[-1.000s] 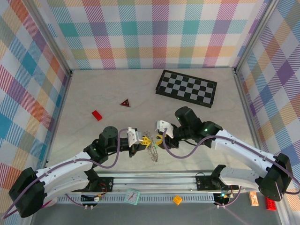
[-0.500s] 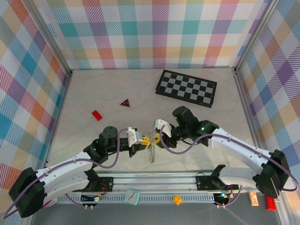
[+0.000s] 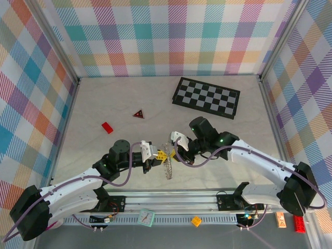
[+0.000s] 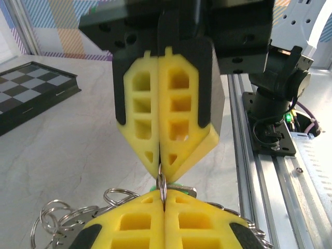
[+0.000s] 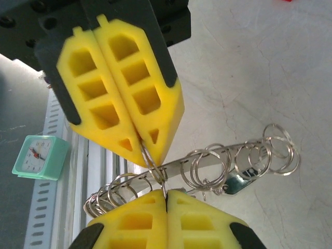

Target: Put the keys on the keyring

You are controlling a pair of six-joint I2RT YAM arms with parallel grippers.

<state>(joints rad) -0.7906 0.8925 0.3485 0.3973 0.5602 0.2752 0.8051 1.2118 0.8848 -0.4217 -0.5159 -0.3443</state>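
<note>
Left tool (image 4: 164, 199) and right tool (image 5: 166, 194): both shut, tip to tip, pinching one thin wire loop of the keyring (image 3: 167, 169); arms bent inward, meeting above the desk (image 3: 104, 104).

The light is bright, even and diffuse, and falls from above. In the top view the pale table (image 3: 104, 104) shows no glare, and the arms (image 3: 259, 161) cast only faint, soft-edged shadows on it. That view is sharp throughout; the corner posts (image 3: 54, 44) lean outward in a mild wide-angle bend.

In the left wrist view the left gripper (image 4: 164, 199) at the bottom edge is soft. The right gripper (image 4: 160, 171) is sharper, with its black housing sunk in shade, and the chessboard (image 4: 31, 93) behind is hazy.

In the right wrist view the keyring (image 5: 205, 166) is crisp, with small glints on the wire. The clock (image 5: 39, 155) and the upper left corner are blurred.
</note>
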